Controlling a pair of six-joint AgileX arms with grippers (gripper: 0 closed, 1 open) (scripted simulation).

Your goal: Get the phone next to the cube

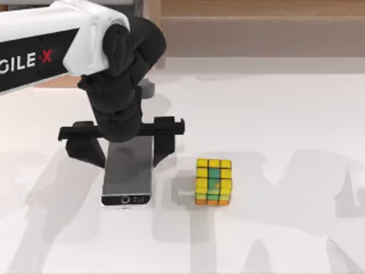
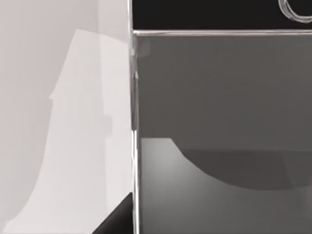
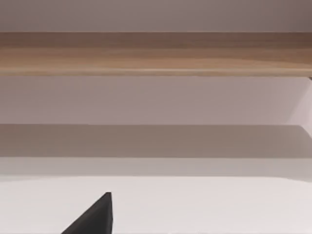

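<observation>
Fingers of the left gripper (image 1: 126, 149) clamp the far end of the phone (image 1: 128, 174) by its side edges. Phone is held level above the white table (image 1: 274, 125), round button nearest, just left of the cube (image 1: 213, 181).

Phone (image 1: 127, 178): held in left gripper above worktop (image 1: 274, 114), left of centre. Cube (image 1: 213, 182): on worktop, near phone's right side, apart. Left gripper (image 1: 123, 149): over phone.

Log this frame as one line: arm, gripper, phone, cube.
arm: left, over phone | left gripper: closed on phone's edges, holding it | phone: held above table, left of cube, gap between | right arm: parked
</observation>
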